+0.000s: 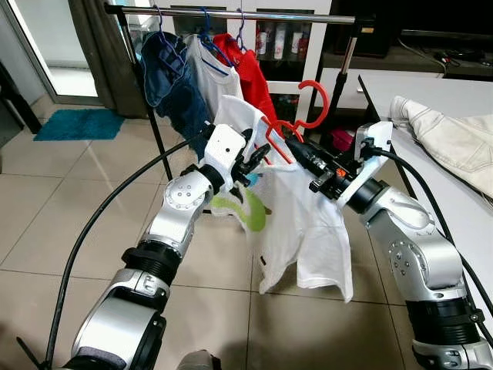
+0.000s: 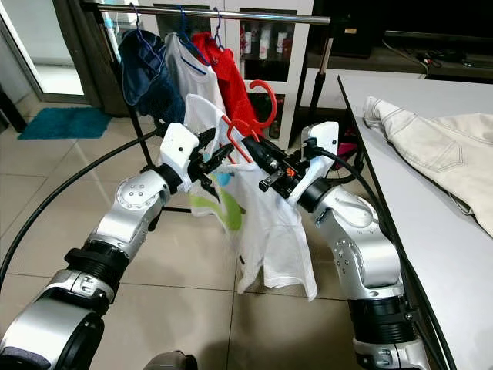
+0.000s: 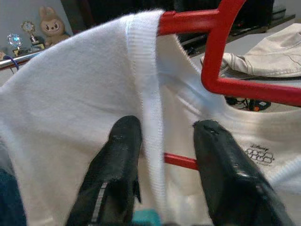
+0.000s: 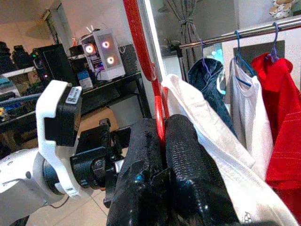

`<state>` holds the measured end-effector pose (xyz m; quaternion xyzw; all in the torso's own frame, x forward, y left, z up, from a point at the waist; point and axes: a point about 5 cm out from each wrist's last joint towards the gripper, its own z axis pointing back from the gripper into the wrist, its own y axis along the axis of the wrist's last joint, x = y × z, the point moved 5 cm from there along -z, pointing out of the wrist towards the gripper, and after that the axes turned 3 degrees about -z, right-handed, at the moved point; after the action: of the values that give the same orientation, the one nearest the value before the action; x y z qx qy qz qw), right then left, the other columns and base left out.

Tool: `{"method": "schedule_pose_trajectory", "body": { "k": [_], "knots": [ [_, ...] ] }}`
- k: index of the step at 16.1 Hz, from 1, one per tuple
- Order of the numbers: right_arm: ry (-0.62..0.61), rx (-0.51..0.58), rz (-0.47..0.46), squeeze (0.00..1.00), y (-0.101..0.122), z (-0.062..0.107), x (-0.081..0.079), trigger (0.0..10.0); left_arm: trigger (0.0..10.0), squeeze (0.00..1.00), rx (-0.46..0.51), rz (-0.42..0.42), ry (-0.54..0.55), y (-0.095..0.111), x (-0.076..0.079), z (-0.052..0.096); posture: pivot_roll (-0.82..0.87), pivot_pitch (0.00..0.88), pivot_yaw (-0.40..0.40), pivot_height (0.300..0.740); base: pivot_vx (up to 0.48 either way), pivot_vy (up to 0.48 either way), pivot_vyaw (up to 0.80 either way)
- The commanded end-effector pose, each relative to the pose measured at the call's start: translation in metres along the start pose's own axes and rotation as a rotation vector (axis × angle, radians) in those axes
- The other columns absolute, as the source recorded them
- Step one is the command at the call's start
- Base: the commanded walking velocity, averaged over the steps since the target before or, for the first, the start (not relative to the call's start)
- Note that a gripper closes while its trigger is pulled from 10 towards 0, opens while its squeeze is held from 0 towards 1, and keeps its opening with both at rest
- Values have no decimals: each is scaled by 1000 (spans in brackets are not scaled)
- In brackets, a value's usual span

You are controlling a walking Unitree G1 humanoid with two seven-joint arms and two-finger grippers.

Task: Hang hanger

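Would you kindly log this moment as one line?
right gripper: shut on red hanger | left gripper: open at white shirt collar | rail: unreached

A teal rug lies on the tiled floor at 10 o'clock. Cream trousers rest on the white table at 2 o'clock.

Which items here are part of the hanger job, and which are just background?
Part of the job:
- red hanger, clamped in the right gripper
- white T-shirt draped on it
- left gripper, open around the shirt's collar
- clothes rail

Just lying about:
- navy, white and red garments on the rail
- cream trousers on the table
- teal mat
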<state>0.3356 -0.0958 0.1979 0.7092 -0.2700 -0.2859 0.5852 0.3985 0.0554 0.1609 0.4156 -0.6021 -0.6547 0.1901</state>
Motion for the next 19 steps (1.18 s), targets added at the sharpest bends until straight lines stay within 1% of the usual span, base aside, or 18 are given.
{"method": "schedule_pose_trajectory", "body": {
  "k": [1, 12, 14, 17, 18, 19],
  "knots": [
    [21, 19, 2, 0, 6, 2, -4, 10000, 0, 0, 14, -20, -2, 7, -4, -3, 44, 0, 55, 740, 0, 0, 0],
    [21, 22, -1, 0, 6, 3, -5, 10000, 0, 0, 2, -4, 73, 4, -18, -2, 38, 0, 60, 740, 0, 0, 0],
    [-13, -14, 3, 0, -1, 3, 0, 10000, 0, 0, 31, 21, 69, 9, -16, -2, 38, 0, 62, 740, 0, 0, 0],
    [-18, -9, -6, 0, -1, 3, 0, 10000, 0, 0, 45, 32, 58, 7, -10, 2, 37, 0, 64, 740, 0, 0, 0],
    [-19, -8, -8, 0, -1, 3, 0, 10000, 0, 0, 50, 32, 56, 8, -8, 3, 37, 0, 64, 740, 0, 0, 0],
    [-21, -5, -13, 0, -1, 4, 1, 10000, 0, 0, 52, 7, 45, 9, -5, 3, 37, 0, 64, 740, 0, 0, 0]
  ]
}}
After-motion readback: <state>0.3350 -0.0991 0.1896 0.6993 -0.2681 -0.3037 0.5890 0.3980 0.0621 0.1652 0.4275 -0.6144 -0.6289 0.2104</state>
